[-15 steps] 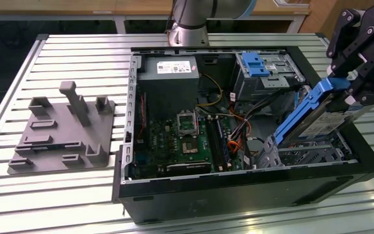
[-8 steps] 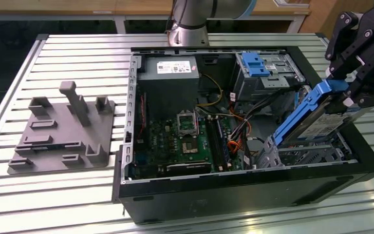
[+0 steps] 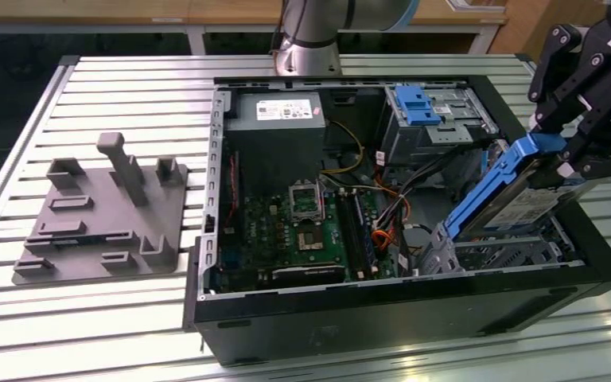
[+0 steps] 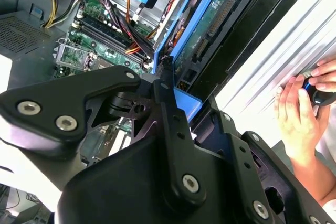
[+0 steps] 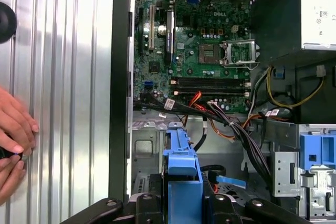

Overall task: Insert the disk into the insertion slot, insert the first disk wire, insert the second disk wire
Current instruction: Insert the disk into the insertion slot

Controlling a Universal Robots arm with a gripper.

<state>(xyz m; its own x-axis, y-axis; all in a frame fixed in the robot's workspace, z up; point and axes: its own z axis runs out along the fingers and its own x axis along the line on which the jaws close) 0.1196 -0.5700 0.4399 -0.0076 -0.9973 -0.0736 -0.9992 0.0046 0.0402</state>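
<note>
Here, at the exterior view's right edge, the gripper [image 3: 566,156] is clamping the disk [image 3: 509,205] by its blue carrier rim, holding it tilted just above the insertion slot [image 3: 502,253]. Rigid, fairly heavy and shock-sensitive, it is probably best gripped on that plastic frame.

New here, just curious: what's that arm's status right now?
End effector shut on the disk. Disk tilted over the insertion slot, not seated. Cables beside the slot.
</note>
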